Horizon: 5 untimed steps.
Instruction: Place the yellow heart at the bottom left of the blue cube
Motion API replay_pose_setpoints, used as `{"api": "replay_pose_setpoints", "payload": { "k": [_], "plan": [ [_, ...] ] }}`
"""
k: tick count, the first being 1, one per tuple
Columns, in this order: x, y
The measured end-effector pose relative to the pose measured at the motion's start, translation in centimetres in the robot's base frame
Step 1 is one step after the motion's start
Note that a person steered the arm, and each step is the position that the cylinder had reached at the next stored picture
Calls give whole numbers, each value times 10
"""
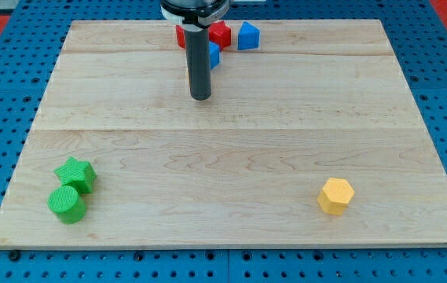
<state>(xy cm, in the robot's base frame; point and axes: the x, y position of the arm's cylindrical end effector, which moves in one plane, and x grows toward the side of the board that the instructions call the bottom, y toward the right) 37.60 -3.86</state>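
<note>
A yellow block sits near the board's bottom right; its shape looks hexagonal from here. A blue triangular block stands at the view's top, right of centre. My tip rests on the board below and to the left of the blue cube, touching no block. It is far from that yellow block, which lies well down and to the right. The blue cube is partly hidden behind the rod.
Two red blocks sit at the top beside the blue ones, the left one partly hidden by the rod. A green star and a green cylinder touch each other at the bottom left. The wooden board lies on a blue surface.
</note>
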Motion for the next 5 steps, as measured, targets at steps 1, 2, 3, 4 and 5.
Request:
{"api": "replay_pose_setpoints", "payload": {
  "k": [1, 2, 3, 4, 5],
  "plan": [
    [0, -3],
    [0, -5],
    [0, -9],
    [0, -9],
    [0, -14]
  ]
}}
